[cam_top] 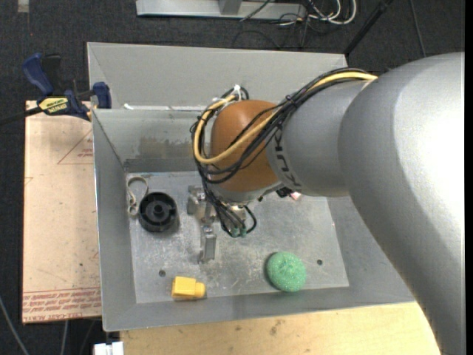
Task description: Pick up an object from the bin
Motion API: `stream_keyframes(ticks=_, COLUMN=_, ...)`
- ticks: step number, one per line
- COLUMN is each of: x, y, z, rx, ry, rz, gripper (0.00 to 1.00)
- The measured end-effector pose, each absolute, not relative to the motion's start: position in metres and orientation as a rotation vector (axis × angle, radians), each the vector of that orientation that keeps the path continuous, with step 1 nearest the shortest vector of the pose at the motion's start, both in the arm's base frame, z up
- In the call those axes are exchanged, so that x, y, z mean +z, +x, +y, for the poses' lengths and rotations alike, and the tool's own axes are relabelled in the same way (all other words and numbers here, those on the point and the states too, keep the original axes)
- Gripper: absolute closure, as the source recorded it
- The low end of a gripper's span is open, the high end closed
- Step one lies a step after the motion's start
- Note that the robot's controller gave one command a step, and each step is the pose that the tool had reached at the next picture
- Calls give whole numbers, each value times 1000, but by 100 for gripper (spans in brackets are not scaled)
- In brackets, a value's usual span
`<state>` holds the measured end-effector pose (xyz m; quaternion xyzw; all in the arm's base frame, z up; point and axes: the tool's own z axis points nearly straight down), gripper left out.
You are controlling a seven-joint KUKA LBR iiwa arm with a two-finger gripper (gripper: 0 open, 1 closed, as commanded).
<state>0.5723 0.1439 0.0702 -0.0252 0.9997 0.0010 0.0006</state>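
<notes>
A grey metal bin (310, 228) is showing a matt, scratched floor, where a green ball (286, 271) is looking coarse and spongy, a yellow block (188, 288) smooth like plastic, a black round part (157, 212) faintly glossy. Above, the arm's silver casing (399, 161) is gleaming smooth beside its orange cover (240, 146).

I'm seeing even, fairly bright light from above: the pale arm (414, 161) glows almost white, the bin (112, 220) floor is evenly lit with only small soft shadows beneath the arm, and the carpet (44, 21) around is dark
</notes>
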Motion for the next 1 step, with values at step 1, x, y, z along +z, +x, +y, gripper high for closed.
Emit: stream_keyframes(ticks=1, x=70, y=572, z=144, rx=3, ry=-79, rz=3139, gripper=0)
